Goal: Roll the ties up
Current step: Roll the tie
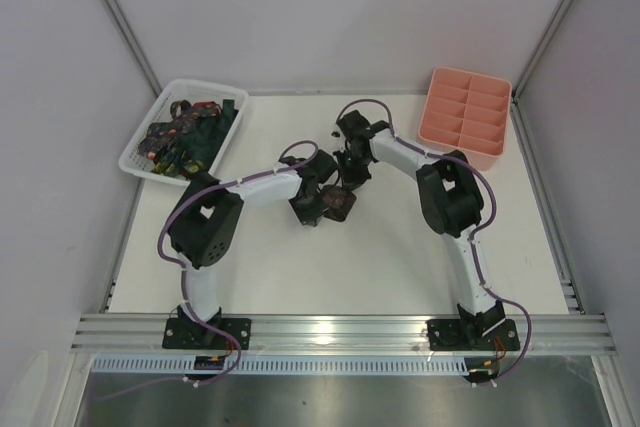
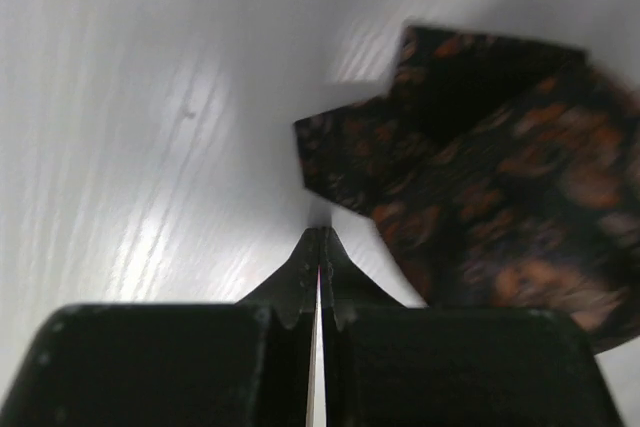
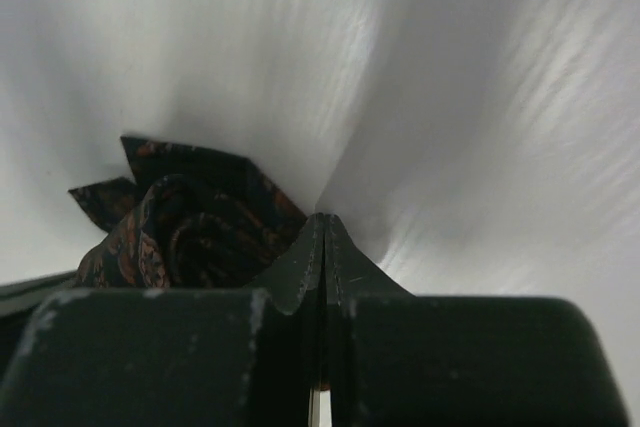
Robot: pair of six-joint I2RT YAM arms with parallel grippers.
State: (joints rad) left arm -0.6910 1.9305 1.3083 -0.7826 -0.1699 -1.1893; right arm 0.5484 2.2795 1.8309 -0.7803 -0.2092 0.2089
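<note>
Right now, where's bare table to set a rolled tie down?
Widest bare patch: near table between the arm bases, this side of the tie. Also the far strip between basket and tray. Crowded: centre, where left hand and right hand meet at the tie.

White table [image 1: 330, 267]: lattice basket [image 1: 143, 130] far left, pink tray [image 1: 465, 74] far right, rolled tie [image 1: 338, 204] centre.

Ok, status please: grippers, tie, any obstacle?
Left gripper shut, empty. Right gripper shut, pinching the tie's edge. Brown tie rolled, lying on table beside the left one. No obstacle seen.
</note>
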